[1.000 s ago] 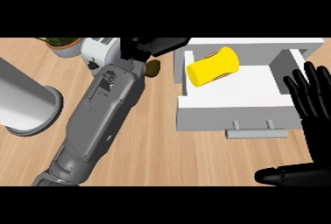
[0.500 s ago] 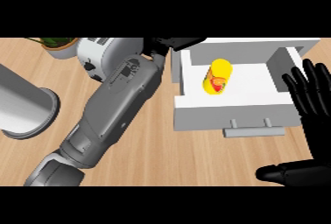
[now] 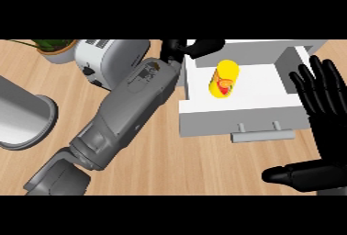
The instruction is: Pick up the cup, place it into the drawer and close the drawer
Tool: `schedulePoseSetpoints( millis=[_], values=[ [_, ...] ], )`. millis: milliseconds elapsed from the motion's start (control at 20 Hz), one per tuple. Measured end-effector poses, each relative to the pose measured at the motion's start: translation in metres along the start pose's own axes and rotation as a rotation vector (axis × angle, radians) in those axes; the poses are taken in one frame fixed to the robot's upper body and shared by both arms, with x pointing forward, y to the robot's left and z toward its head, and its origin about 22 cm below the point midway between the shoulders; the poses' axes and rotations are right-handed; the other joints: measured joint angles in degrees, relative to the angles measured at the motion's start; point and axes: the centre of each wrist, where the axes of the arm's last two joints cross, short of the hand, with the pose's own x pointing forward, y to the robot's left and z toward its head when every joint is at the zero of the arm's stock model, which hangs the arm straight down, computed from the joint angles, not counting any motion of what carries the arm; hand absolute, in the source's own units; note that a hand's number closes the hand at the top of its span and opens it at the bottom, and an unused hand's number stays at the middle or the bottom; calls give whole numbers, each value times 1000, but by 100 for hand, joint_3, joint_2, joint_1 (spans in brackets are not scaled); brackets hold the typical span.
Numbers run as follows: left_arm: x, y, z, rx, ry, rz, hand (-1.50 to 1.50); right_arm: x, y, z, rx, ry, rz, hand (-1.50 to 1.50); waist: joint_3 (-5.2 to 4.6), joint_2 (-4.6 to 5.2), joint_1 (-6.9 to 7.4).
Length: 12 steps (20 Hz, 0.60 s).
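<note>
Nearest, at about five o'clock in the head view, the right hand stands open beside the drawer's right side: its thumb juts toward nine o'clock along the lower edge, its straight, spread fingers point up toward twelve o'clock. It touches nothing and holds nothing.

The left forearm crosses the wooden counter on a diagonal, from seven o'clock up toward one o'clock, passing just left of the drawer's front corner.

The white drawer is pulled open at about two o'clock, its grey bar handle facing the lower edge.

Inside it, the yellow cup lies on its side on the drawer floor, its mouth toward six o'clock and a reddish patch showing there. It sits at about five o'clock from the left hand, near it but apart, and at about ten o'clock from the right hand's fingers, well apart.

Farther on, the left hand is at the drawer's far left corner, around twelve o'clock in the view. Only dark fingers show at the upper edge, reaching toward three o'clock, and I cannot tell whether they are spread or curled.

At nine o'clock stands a grey cylinder. Farthest, toward eleven o'clock, a white appliance sits beside a potted plant.
</note>
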Motion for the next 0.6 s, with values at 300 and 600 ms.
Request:
schedulePoseSetpoints(
  millis=[300,600],
  values=[
    [-5,-5,-1,-26,23,-56,150,-3,3,-1,19,-8,-11,-150,3,27,-112],
    [-12,-7,2,-34,46,-172,-150,-3,9,-4,40,-26,-25,-150,7,66,-252]
  ],
)
